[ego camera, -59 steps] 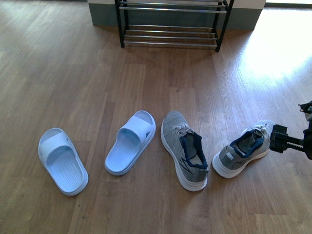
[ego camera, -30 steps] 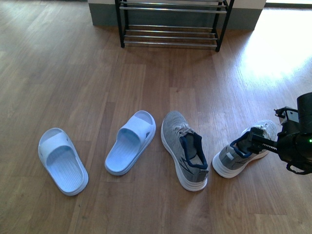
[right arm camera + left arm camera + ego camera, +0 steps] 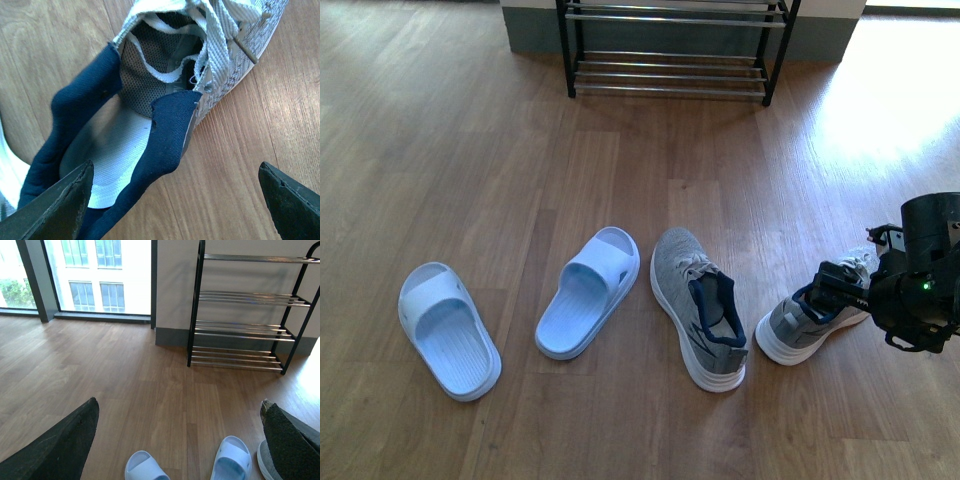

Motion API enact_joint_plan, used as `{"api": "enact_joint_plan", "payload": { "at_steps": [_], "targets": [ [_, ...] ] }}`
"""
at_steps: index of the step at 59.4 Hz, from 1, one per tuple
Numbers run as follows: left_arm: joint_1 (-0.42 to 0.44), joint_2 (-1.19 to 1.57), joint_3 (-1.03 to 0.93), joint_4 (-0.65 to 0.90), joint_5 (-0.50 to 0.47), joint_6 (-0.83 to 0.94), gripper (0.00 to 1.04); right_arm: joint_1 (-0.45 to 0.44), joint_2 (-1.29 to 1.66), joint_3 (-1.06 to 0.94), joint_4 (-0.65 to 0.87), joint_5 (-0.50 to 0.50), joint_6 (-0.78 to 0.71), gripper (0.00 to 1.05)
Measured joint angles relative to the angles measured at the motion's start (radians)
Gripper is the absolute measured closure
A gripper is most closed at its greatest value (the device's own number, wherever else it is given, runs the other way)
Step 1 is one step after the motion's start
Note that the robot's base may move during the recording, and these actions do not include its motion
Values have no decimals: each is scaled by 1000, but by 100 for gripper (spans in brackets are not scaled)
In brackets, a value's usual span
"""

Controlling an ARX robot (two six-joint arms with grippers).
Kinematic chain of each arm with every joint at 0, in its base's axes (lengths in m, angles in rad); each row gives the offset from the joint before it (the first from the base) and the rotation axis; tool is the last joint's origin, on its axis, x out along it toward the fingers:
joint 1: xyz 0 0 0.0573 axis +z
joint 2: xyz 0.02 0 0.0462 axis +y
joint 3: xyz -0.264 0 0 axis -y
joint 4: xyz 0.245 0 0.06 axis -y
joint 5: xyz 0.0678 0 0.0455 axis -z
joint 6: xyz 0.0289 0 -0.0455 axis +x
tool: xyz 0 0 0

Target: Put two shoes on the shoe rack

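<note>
Two grey knit sneakers lie on the wood floor: one in the middle, the other to its right. My right gripper hovers open over the right sneaker's navy-lined opening. One finger is above the insole and the other over bare floor, so the collar's side lies between them. Two pale blue slides lie to the left. The shoe rack stands at the back. My left gripper is open and holds nothing, high above the slides, facing the rack.
A grey skirting and wall run behind the rack. Sunlight glares on the floor at the back right. The left wrist view shows a window to the left of the rack.
My right arm has swung in from the right edge toward the right sneaker, and its gripper now covers the shoe's opening. The shoes have not moved.
</note>
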Motion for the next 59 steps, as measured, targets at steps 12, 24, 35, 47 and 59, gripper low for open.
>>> {"api": "enact_joint_plan", "payload": {
  "at_steps": [12, 24, 35, 47, 59],
  "targets": [
    [0, 0, 0, 0, 0, 0, 9, -9, 56, 48, -7, 30, -24, 9],
    [0, 0, 0, 0, 0, 0, 9, -25, 110, 122, -29, 22, -26, 9],
    [0, 0, 0, 0, 0, 0, 9, -28, 125, 148, -35, 33, -36, 11],
    [0, 0, 0, 0, 0, 0, 9, -31, 125, 148, -35, 32, -51, 38],
    [0, 0, 0, 0, 0, 0, 9, -33, 125, 147, -32, 27, -54, 67]
  ]
}}
